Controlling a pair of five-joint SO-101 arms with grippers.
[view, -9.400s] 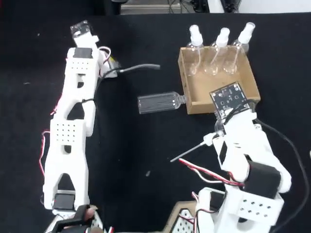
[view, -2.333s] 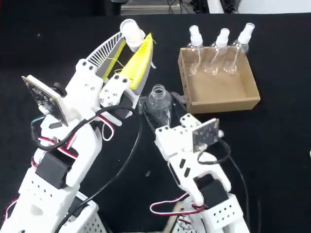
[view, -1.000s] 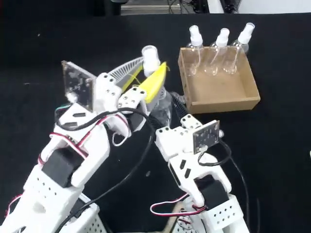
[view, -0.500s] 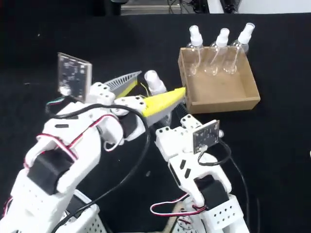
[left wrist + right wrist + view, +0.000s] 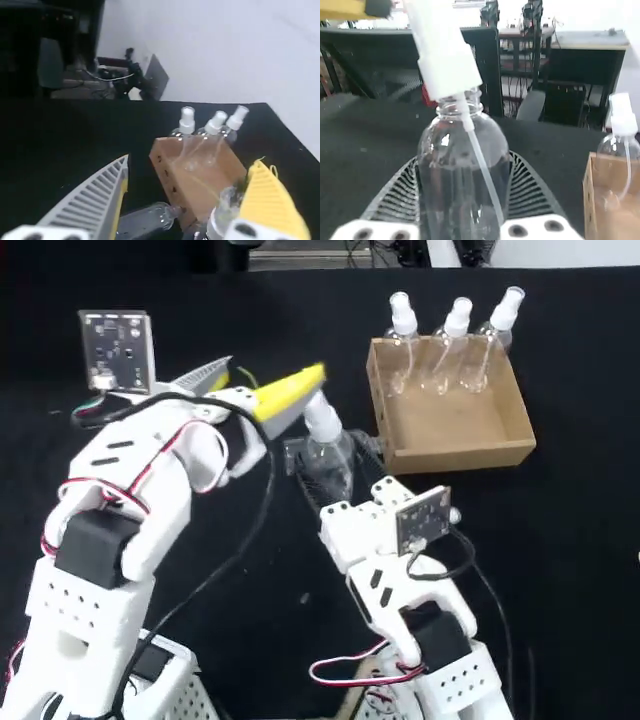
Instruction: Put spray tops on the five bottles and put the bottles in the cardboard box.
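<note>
The left gripper [image 5: 275,366] is spread wide, its yellow finger [image 5: 288,392] and grey ribbed finger [image 5: 200,375] well apart with nothing between them. The yellow fingertip lies just beside the head of a white spray top [image 5: 322,420]; we cannot tell whether the two touch.

The spray top sits tilted on the neck of an upright clear plastic bottle [image 5: 326,462], near the middle of the table and just left of the box. In the right wrist view its thin dip tube [image 5: 480,165] runs down inside the bottle, but the collar leans off the rim and we cannot make out whether it is threaded on.

The right gripper [image 5: 464,160] pinches this bottle by its body between two grey ribbed fingers [image 5: 395,200]. In the high view the fingers are partly hidden by the bottle.

To the right stands the open brown cardboard box [image 5: 455,455]. Three capped clear bottles [image 5: 458,345] stand upright in a row against its far wall.

A further uncapped clear bottle [image 5: 142,220] lies on its side on the black table [image 5: 560,570], its neck toward the box's left wall. The upright bottle covers much of it from above, and the left wrist view cuts off its base.
</note>
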